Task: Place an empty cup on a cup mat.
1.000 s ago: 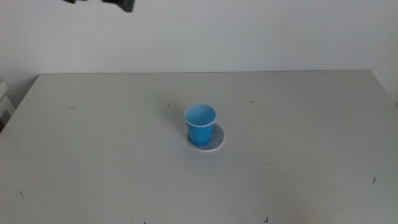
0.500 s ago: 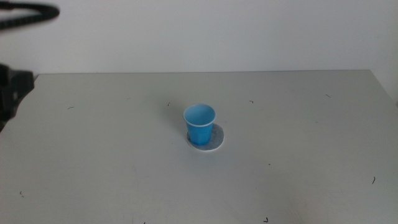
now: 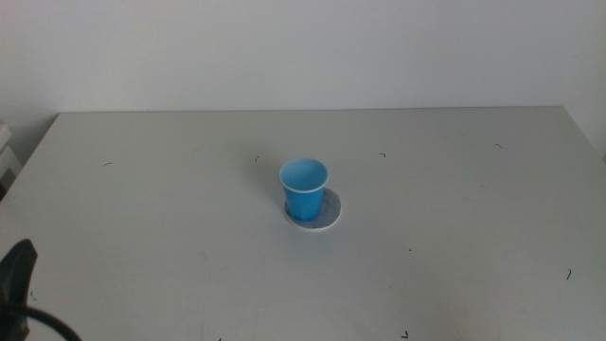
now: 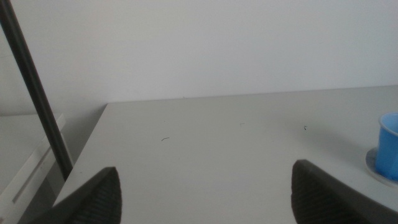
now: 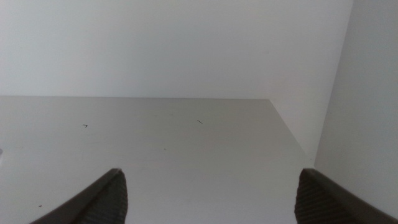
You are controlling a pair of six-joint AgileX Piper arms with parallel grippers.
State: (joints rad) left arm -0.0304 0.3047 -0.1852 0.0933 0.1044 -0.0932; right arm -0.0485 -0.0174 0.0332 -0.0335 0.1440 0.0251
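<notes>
The blue cup (image 3: 304, 188) stands upright on the round grey cup mat (image 3: 328, 215) near the middle of the table; it looks empty. It also shows at the edge of the left wrist view (image 4: 390, 145), with a sliver of the mat (image 4: 375, 168). My left gripper (image 4: 205, 193) is open and empty, well away from the cup; only a dark part of the left arm (image 3: 17, 275) shows at the bottom left of the middle view. My right gripper (image 5: 211, 193) is open and empty over bare table, out of the middle view.
The grey table (image 3: 454, 189) has small dark specks on it. A white wall stands behind its far edge. A dark rod (image 4: 34, 93) and a white ledge (image 4: 28, 177) show beside the table's left edge in the left wrist view.
The left arm has dropped from the upper left of the middle view to the bottom left corner. The cup and the mat have not moved.
</notes>
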